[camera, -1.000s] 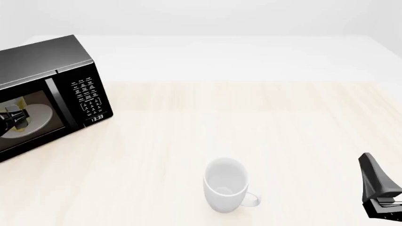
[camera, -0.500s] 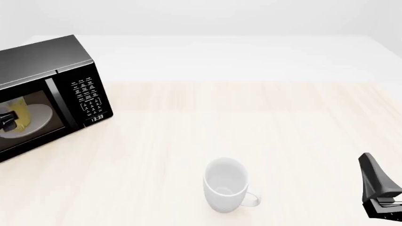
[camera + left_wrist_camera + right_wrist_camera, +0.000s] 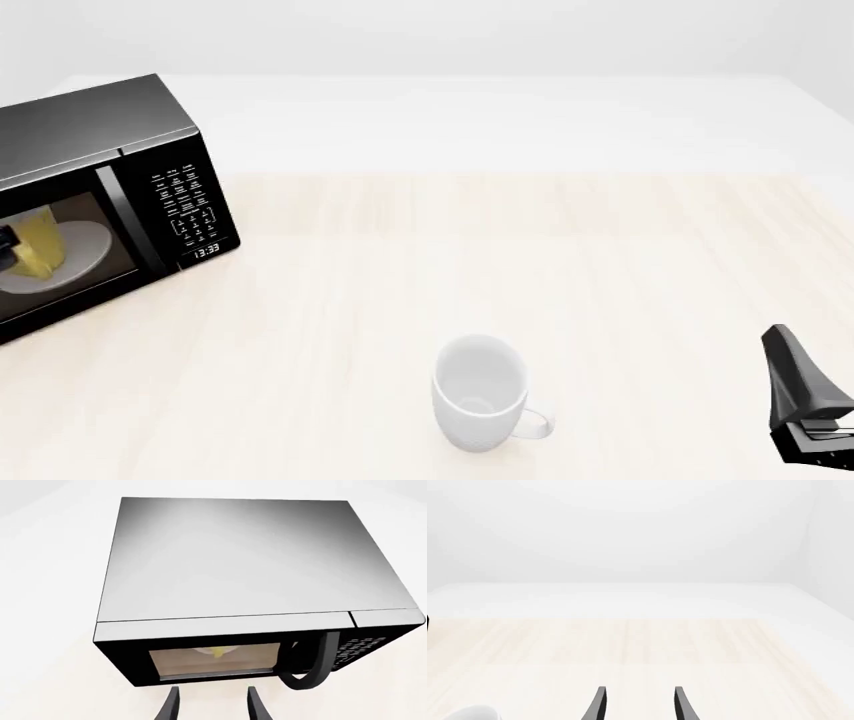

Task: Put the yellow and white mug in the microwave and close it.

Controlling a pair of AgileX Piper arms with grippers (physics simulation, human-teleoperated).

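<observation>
Pale counter (image 3: 534, 250): left pincer (image 3: 212, 705), spread and empty, had withdrawn from microwave (image 3: 100, 200); yellow and white mug (image 3: 40, 248) remained inside, door closed.

The microwave (image 3: 100, 205) is showing a smooth black casing with a soft sheen, its top (image 3: 240, 560) reading as brushed grey metal. Its window (image 3: 213, 659) is looking like clear glass, and its curved handle (image 3: 313, 662) like glossy black plastic. At 9 o'clock in the front view, the yellow and white mug (image 3: 40, 243) is appearing as glazed ceramic. The white mug (image 3: 478, 392) is looking smooth and matt. The table (image 3: 561, 260) is showing pale, fine-grained wood, matt. The right gripper (image 3: 637, 705) is appearing as dark semi-gloss plastic.
</observation>
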